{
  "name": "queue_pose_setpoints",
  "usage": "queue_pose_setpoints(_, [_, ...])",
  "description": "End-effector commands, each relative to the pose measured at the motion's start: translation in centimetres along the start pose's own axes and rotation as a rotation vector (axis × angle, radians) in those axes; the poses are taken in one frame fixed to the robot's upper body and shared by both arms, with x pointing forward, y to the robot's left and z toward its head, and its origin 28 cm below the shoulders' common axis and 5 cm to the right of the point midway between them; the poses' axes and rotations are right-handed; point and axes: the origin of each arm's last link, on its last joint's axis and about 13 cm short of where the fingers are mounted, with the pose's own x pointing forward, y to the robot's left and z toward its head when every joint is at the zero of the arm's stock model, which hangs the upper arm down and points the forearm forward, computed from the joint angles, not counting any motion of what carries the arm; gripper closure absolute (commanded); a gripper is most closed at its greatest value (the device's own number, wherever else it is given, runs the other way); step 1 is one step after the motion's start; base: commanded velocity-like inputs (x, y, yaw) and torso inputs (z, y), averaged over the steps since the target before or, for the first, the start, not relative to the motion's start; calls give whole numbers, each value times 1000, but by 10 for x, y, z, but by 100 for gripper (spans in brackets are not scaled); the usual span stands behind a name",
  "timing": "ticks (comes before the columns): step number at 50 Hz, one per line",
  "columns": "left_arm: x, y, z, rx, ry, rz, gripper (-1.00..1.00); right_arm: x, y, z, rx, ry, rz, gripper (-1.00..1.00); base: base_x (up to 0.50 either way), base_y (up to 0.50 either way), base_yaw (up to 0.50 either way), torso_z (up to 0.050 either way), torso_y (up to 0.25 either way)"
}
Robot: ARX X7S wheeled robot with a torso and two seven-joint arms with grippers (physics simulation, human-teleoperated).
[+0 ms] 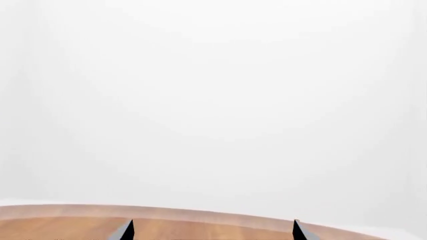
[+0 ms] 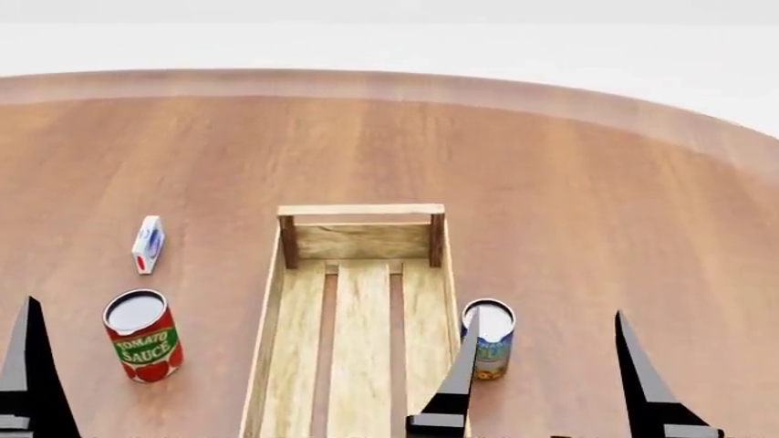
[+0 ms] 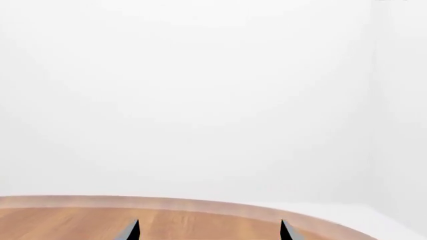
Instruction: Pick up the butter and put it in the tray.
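Head view: tray (image 2: 360, 239) lies lengthwise at centre of the wooden surface (image 2: 585, 201), nothing on its visible slats. Butter visible in this view. Tomato sauce can (image 2: 142, 335) upright, well left of the tray; the butter, a small white-blue carton (image 2: 148, 244), beyond it. Second can (image 2: 491, 338) just beside the tray's right wall. Right gripper (image 2: 550, 370) fingers spread apart, nothing between them, one finger overlapping that can. Left gripper (image 1: 213, 230) fingers likewise parted, nothing held.
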Motion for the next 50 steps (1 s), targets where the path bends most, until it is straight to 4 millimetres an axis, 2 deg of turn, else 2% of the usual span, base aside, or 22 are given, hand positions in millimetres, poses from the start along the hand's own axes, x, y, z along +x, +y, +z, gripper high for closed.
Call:
queue_pose_setpoints(1, [0, 2, 0, 0, -1, 8, -100, 0, -1, 0, -12, -1, 6, -100, -16, -500, 0, 0, 0])
queue_pose_setpoints(5, [0, 1, 0, 0, 0, 7, -100, 0, 0, 1, -29, 5, 5, -100, -17, -500, 0, 0, 0])
queue_pose_setpoints(9, [0, 2, -1, 0, 2, 8, -100, 2, -2, -2, -131, 61, -52, -100, -5, -246, 0, 0, 0])
queue_pose_setpoints(22, [0, 1, -1, 0, 7, 8, -100, -2, -6, 3, -114, 42, -77, -100, 0, 0, 7, 0, 0])
queue_pose_setpoints(40, [0, 1, -2, 2, 10, 7, -100, 1, -1, -2, -122, 61, -12, -100, 0, 0, 500, 0, 0])
queue_pose_setpoints(46, [-2, -1, -7, 7, 19, -3, -100, 2, 2, -8, -109, 91, 18, -100, -25, 219, 0, 0, 0])
queue_pose_setpoints(48, [1, -3, -6, 14, 31, -6, -100, 1, 2, -9, -77, 115, 117, -100, 0, 0, 0, 0, 0])
queue_pose_setpoints(50, [1, -3, -7, 12, 36, -10, -100, 0, -1, -7, -94, 106, 90, -100, 0, 0, 0, 0, 0])
